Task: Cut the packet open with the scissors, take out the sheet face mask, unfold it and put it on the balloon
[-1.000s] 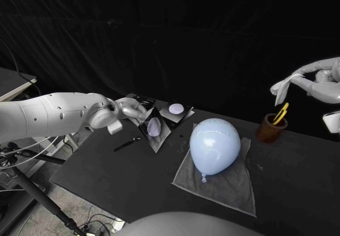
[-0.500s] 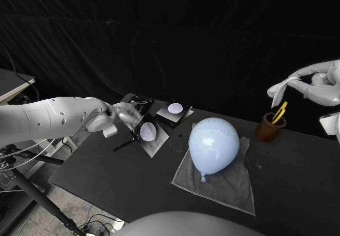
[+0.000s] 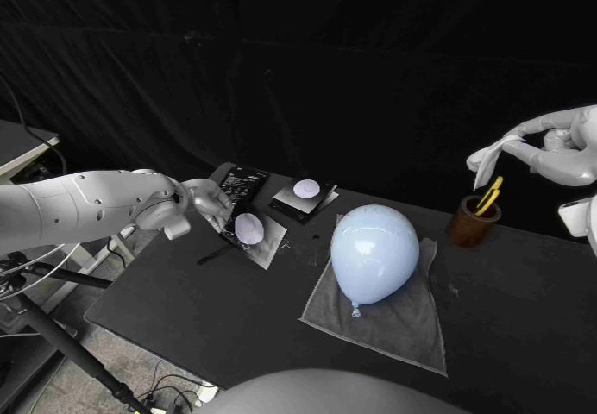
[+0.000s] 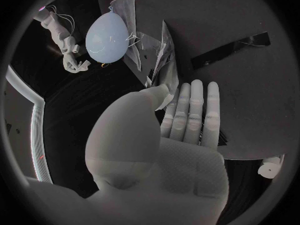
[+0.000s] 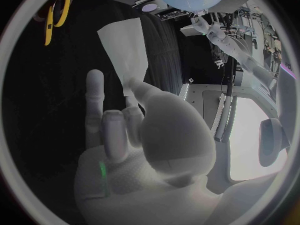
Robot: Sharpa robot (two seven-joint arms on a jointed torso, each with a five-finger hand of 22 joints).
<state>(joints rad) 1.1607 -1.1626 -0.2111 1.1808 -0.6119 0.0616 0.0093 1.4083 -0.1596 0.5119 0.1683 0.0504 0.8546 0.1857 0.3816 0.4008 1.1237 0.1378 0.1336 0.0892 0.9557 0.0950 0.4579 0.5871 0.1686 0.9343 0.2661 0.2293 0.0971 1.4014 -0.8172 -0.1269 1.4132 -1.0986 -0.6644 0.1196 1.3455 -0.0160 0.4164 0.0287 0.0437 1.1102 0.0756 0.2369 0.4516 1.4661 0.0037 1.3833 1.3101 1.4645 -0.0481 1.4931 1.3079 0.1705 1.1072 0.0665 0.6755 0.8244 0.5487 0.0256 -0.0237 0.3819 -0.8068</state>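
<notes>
- We see a dim scene: the black backdrop (image 3: 298, 86) and black table (image 3: 186, 302) swallow most of the light.
- Light falls from above, and the balloon (image 3: 376, 252) carries a soft sheen on its upper face.
- The left arm (image 3: 87, 203) stands out pale against the dark.
- In both wrist views, straight edges bend toward the circle's rim.

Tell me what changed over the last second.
The left hand, holding the packet, drew it leftward and nearer the robot. The right hand, holding the folded white sheet, drifted slightly inward. Balloon, cloth and scissors in the cup stayed put.
</notes>
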